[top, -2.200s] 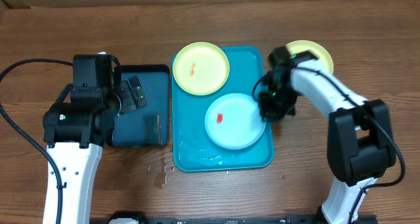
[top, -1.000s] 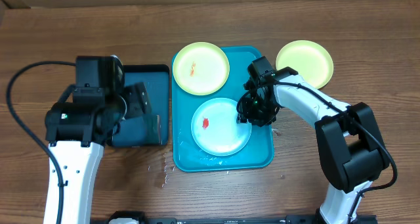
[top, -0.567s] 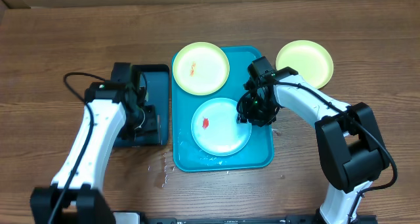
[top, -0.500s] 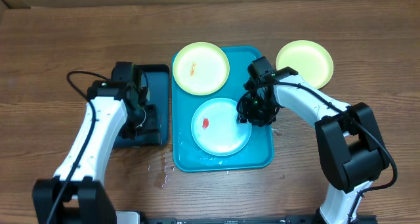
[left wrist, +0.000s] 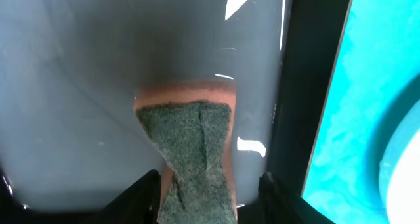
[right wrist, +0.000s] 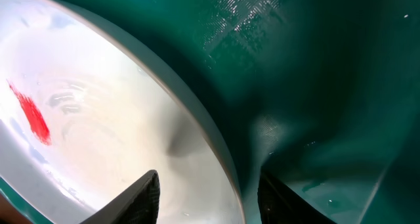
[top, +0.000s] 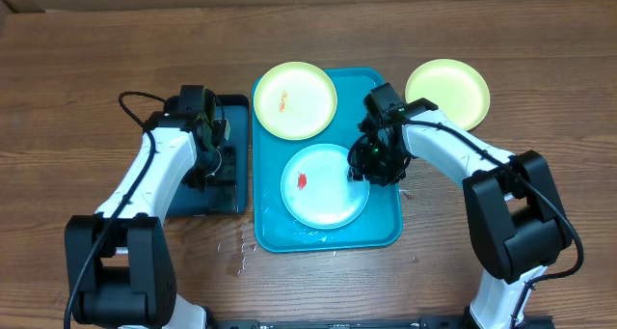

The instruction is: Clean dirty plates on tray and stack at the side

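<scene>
The teal tray [top: 386, 228] holds a light blue plate [top: 328, 199] with a red smear [top: 303, 180] and, at its far left corner, a pale yellow plate [top: 294, 99] with orange marks. Another yellow plate [top: 446, 93] lies on the table to the right. My right gripper [top: 374, 170] [right wrist: 209, 184] stands open astride the blue plate's right rim [right wrist: 216, 152], one finger over the plate, the other over the tray. My left gripper [top: 220, 163] [left wrist: 210, 178] is down in the dark tray [top: 231, 112], its jaws either side of a green sponge [left wrist: 193, 145]; a small gap shows at the right finger.
Water drops lie on the wooden table [top: 236, 252] near the teal tray's front left corner. The dark tray's floor [left wrist: 79, 86] looks wet and reflective. Cables trail from both arms.
My left arm has swung in over the dark tray and come down on the sponge, its jaws narrowing. Before that, the right gripper dragged the blue plate leftward; it has held still since.
</scene>
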